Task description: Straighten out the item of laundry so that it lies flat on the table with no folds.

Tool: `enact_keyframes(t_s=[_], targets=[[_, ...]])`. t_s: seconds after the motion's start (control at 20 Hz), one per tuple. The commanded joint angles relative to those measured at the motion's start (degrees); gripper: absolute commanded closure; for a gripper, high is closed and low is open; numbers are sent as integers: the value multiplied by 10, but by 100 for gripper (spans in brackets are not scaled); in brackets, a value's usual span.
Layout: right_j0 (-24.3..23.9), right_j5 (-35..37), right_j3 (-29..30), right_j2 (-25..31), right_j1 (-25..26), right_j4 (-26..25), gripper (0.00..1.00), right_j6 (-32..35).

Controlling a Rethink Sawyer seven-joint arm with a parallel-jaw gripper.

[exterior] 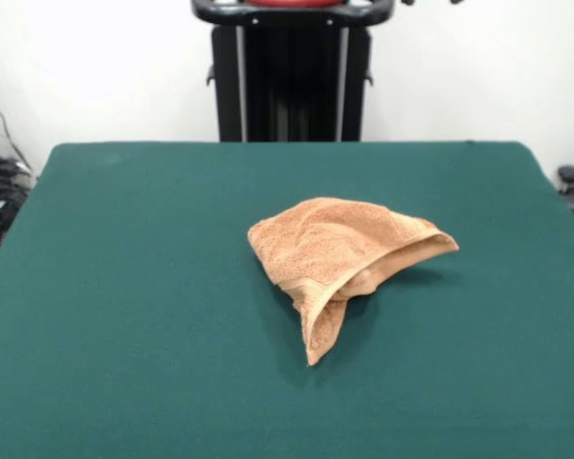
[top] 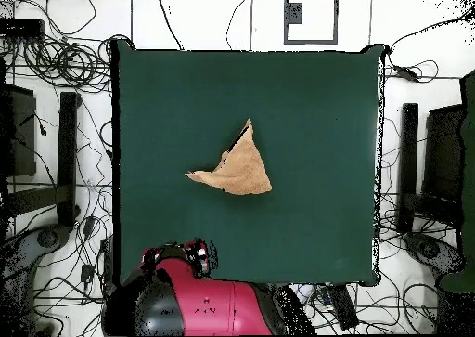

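Observation:
The orange-tan towel (exterior: 340, 251) lies a little right of the middle of the dark green table (exterior: 124, 287). It is folded over on itself into a rumpled triangle, with one pointed corner toward the camera and a layered open edge at its right. In the overhead view the towel (top: 243, 166) lies near the centre of the table (top: 315, 92), with points to the top and left. The red and black arm (top: 190, 301) is drawn back at the table's bottom edge. Its gripper end (top: 197, 254) shows just over that edge, well away from the towel.
The black pedestal (exterior: 292, 86) stands behind the table's far edge. In the overhead view, cables (top: 65, 64) and black stands (top: 67, 157) surround the table on the floor, and dark equipment (top: 445, 157) is at the right.

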Motion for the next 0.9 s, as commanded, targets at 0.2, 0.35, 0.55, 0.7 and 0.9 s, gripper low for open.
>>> enact_keyframes(t_s=[0.2,0.35,0.55,0.7,0.9], targets=[[-14,20,19,12,16,13,0,74],[-18,12,21,15,20,12,0,72],[-18,6,23,17,23,11,0,76],[-17,10,22,15,20,7,0,78],[-26,12,23,20,20,10,0,65]])
